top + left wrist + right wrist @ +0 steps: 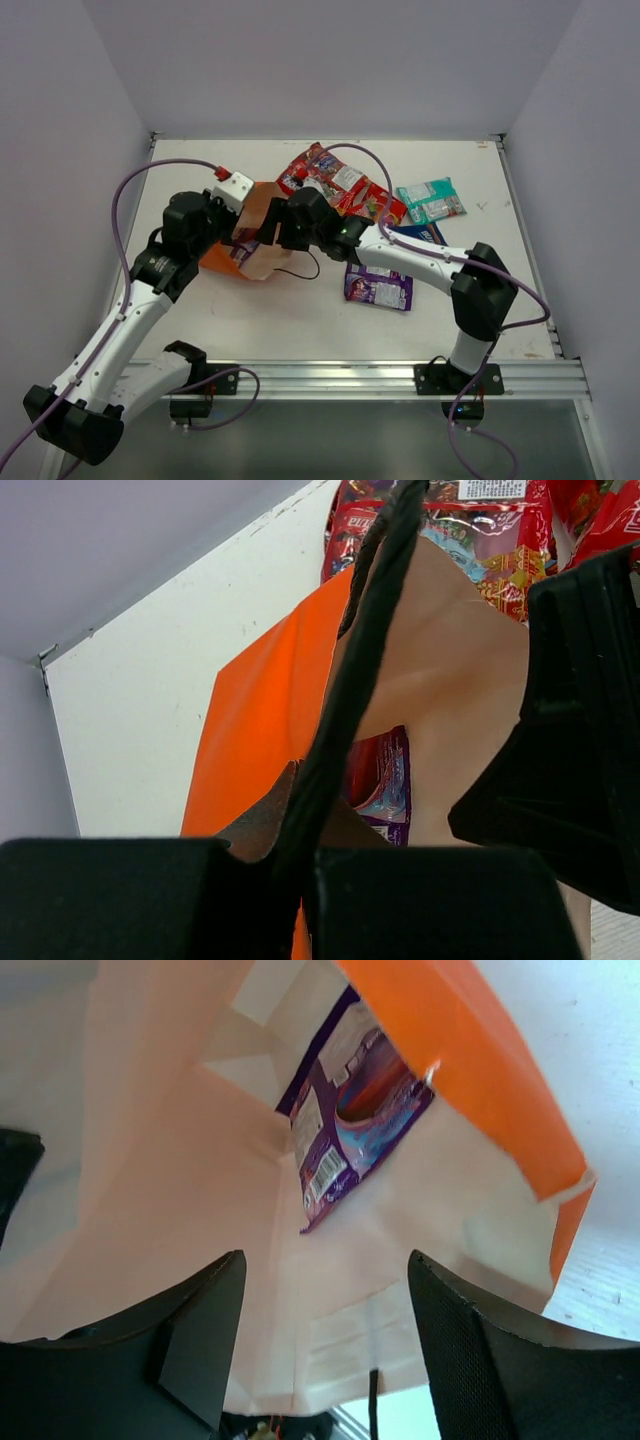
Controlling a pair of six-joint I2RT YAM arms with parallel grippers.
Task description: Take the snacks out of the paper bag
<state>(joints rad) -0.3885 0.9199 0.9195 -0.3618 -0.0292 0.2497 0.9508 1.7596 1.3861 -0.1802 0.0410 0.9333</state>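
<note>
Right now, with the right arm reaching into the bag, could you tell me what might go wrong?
The left pincer seems to hold the paper bag by its thin cord handle, so the mouth may sag or swing. The open right pincer could snag the bag's wall, or push the purple packet deeper.

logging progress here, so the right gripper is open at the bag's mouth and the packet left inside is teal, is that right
Not teal: the right wrist view shows a purple packet left inside the paper bag. The teal packet lies out on the table. The right gripper is open at the bag's mouth, as you said.
</note>
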